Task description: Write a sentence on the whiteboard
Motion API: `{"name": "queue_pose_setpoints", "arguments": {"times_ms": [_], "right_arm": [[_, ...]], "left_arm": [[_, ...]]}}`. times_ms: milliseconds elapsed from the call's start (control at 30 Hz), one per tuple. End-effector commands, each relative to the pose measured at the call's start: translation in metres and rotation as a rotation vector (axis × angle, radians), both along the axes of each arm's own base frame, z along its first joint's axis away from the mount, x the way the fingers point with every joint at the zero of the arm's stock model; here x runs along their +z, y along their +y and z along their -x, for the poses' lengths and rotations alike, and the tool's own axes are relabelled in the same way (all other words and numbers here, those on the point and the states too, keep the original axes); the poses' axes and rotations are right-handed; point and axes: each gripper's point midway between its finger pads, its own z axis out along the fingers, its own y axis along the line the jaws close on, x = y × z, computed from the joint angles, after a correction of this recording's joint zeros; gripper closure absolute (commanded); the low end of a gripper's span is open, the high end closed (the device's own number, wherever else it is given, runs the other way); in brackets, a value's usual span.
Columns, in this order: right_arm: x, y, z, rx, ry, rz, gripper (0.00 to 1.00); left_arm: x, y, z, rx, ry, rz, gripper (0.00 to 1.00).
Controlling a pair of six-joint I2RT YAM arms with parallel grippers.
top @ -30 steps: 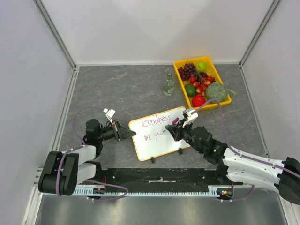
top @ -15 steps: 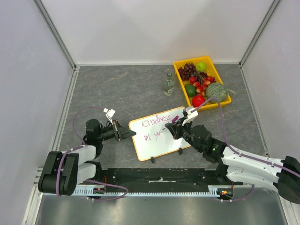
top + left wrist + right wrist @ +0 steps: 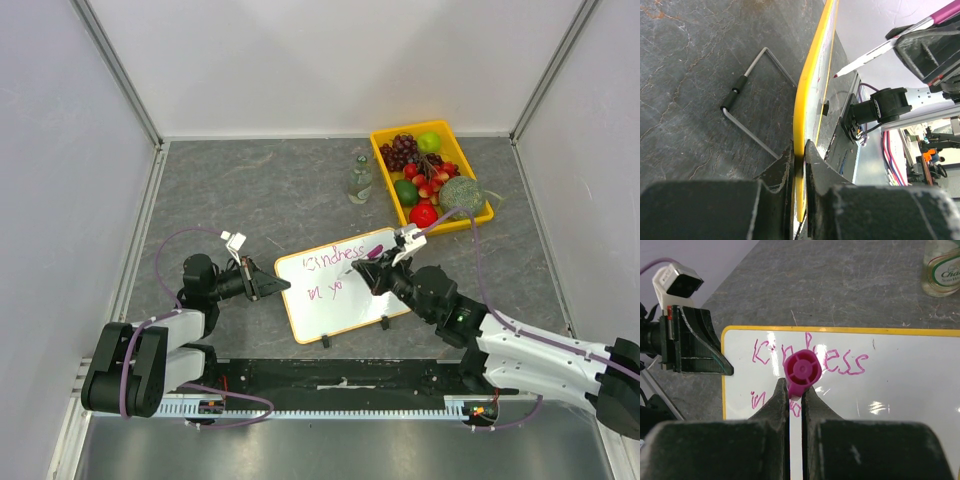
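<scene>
The whiteboard [image 3: 345,308] lies tilted on the table in front of the arms, white with a yellow rim [image 3: 810,90]. The sentence [image 3: 335,257] on it reads "Kindness" with "in yo" [image 3: 760,401] below in purple-pink. My left gripper [image 3: 283,287] is shut on the board's left edge [image 3: 799,155]. My right gripper [image 3: 377,270] hovers over the board's middle, shut on a marker [image 3: 801,371] with a magenta end. The marker's tip [image 3: 835,76] is a little off the board's face, by the second line. In the right wrist view the marker hides part of the writing.
A yellow tray [image 3: 478,217] of fruit stands at the back right, with a small glass bottle [image 3: 360,180] to its left. A wire stand [image 3: 752,97] lies on the table behind the board. Grey walls close in three sides.
The right gripper and marker have shifted slightly towards the back. The second line has grown from "in y" to "in yo". The left gripper has not moved.
</scene>
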Motion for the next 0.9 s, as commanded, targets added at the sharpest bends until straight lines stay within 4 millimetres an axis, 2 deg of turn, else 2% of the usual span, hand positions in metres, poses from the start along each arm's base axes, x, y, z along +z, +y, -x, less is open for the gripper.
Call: {"name": "queue_pose_setpoints", "arguments": {"times_ms": [0,167,867], "right_arm": [[0.022,-0.005,0.002,-0.003,-0.032,-0.075,1.00],[0.019,-0.012,0.000,-0.028,-0.033,-0.063,1.00],[-0.025,-0.019,0.001,-0.047,0.031,-0.006,1.00]], "left_arm": [[0.002,0.000,-0.004,0.003,-0.018,-0.006,0.98],[0.002,0.000,-0.004,0.002,-0.020,-0.006,0.98],[0.001,0.000,-0.004,0.003,-0.017,-0.006,0.98]]}}
